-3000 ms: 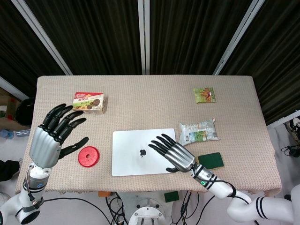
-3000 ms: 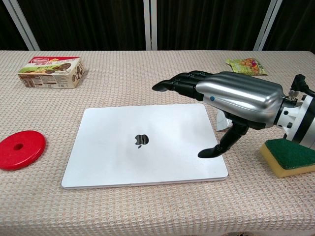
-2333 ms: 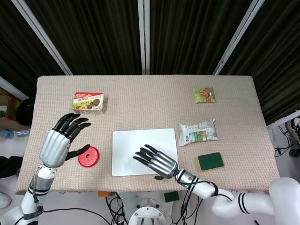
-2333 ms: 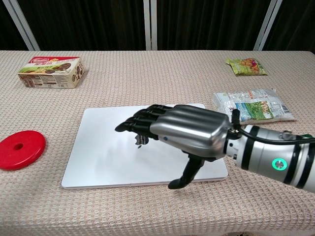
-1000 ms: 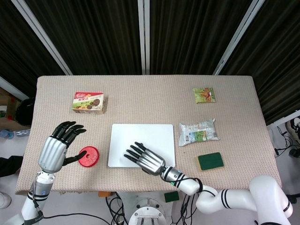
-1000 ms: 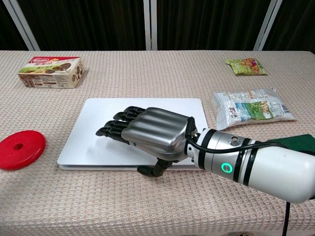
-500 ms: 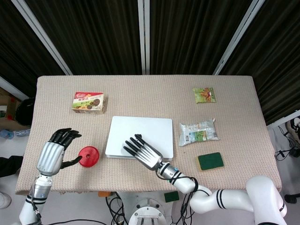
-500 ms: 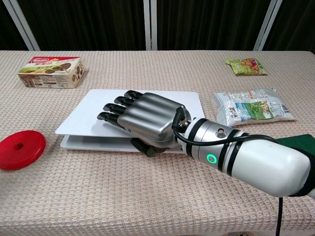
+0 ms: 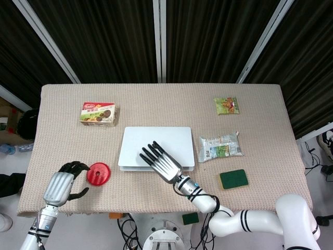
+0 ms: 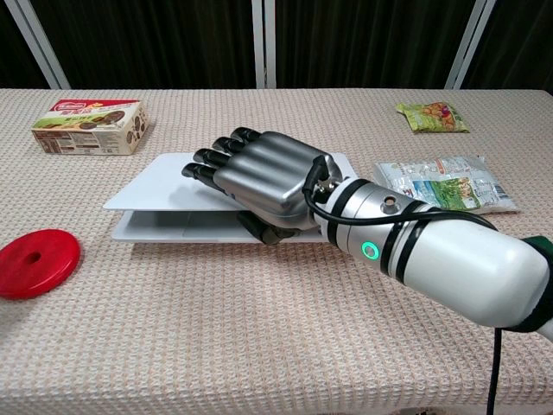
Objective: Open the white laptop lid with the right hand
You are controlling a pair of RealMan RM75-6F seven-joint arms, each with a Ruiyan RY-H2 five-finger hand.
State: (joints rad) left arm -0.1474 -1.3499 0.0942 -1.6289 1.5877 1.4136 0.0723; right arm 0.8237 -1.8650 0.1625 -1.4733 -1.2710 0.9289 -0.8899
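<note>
Gripping the white laptop lid, the right hand apparently has its thumb beneath, fingers on top.

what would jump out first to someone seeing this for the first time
The big silver right hand dominates, gripping the front edge of the white laptop lid at mid-table and holding it slightly raised off its base. Next, the red disc at the near left, with the left hand beside it.

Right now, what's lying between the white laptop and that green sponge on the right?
Only bare tablecloth in the head view; the silver snack bag sits just beyond that stretch. The laptop and sponge don't touch.
</note>
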